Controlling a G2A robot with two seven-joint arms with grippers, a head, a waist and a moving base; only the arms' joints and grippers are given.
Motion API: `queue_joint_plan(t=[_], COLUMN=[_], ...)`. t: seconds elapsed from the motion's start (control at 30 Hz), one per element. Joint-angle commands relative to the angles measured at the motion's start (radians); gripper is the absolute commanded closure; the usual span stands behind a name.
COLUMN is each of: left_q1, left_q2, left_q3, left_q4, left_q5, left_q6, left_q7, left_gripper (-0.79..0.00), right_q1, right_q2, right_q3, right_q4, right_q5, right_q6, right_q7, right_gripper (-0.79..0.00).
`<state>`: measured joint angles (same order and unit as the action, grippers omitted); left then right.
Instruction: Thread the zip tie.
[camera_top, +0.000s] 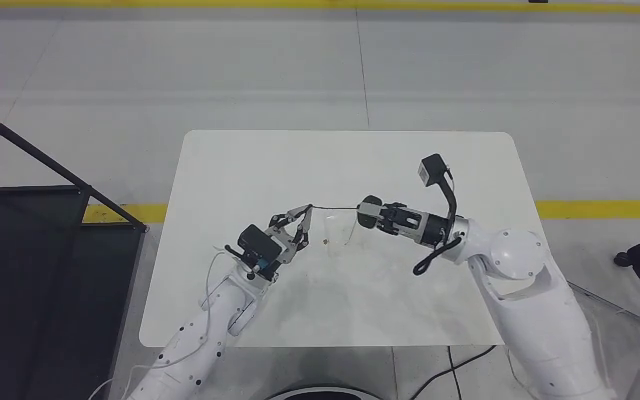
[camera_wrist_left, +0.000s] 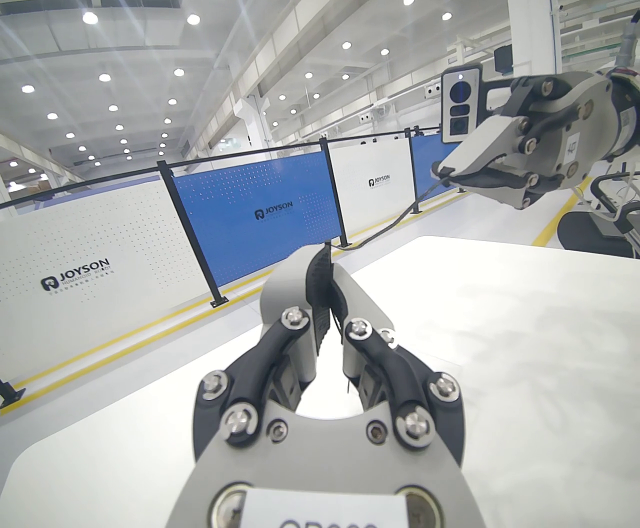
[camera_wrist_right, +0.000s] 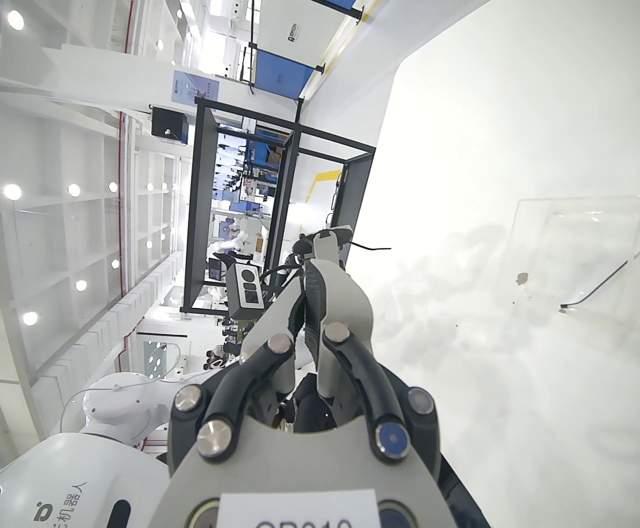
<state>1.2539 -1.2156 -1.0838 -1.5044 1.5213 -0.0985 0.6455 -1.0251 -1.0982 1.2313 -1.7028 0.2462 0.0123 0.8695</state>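
Lying beneath the zip tie (camera_top: 335, 208) is a clear tray (camera_wrist_right: 560, 235).

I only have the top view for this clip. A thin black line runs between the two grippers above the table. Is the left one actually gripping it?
Observer: Yes. In its wrist view the left gripper has its fingers closed on the zip tie.
Operator: And the other end?
Observer: From that same view, the tie rises to the right gripper, whose fingers are pinched shut on it.
Operator: I can make out something clear on the table under the line. Anything in it?
Observer: The right wrist view shows it is a clear tray with a second black tie lying loose inside.
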Motion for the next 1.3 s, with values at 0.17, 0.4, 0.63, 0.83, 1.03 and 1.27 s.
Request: queue_joint_plan(t=[0.17,0.4,0.63,0.83,1.03,1.27], left_q1=[0.001,-0.001,-0.002,-0.002,-0.001,0.002], left_q2=[-0.004,-0.007,-0.01,-0.013,-0.015,-0.019], left_q3=[-0.003,-0.004,-0.003,-0.004,-0.005,-0.008], left_q4=[0.001,0.005,0.009,0.011,0.012,0.01], left_q5=[0.007,0.017,0.035,0.042,0.046,0.042], left_q6=[-0.006,-0.017,-0.026,-0.027,-0.028,-0.027], left_q7=[-0.005,-0.009,-0.01,-0.017,-0.02,-0.013], left_gripper=[0.0,0.0,0.0,0.0,0.0,0.0], right_q1=[-0.005,-0.004,-0.001,-0.014,-0.019,0.003], right_q2=[0.001,0.002,0.001,0.002,0.003,0.003], right_q3=[0.006,0.007,0.005,0.014,0.016,-0.005], right_q4=[0.0,0.006,0.01,0.011,0.011,0.015], right_q5=[0.011,0.021,0.029,0.047,0.047,0.011], right_q6=[-0.015,-0.02,-0.031,-0.063,-0.067,-0.005], right_q7=[-0.001,0.002,-0.001,0.0,0.004,0.008], right_gripper=[0.0,0.0,0.0,0.0,0.0,0.0])
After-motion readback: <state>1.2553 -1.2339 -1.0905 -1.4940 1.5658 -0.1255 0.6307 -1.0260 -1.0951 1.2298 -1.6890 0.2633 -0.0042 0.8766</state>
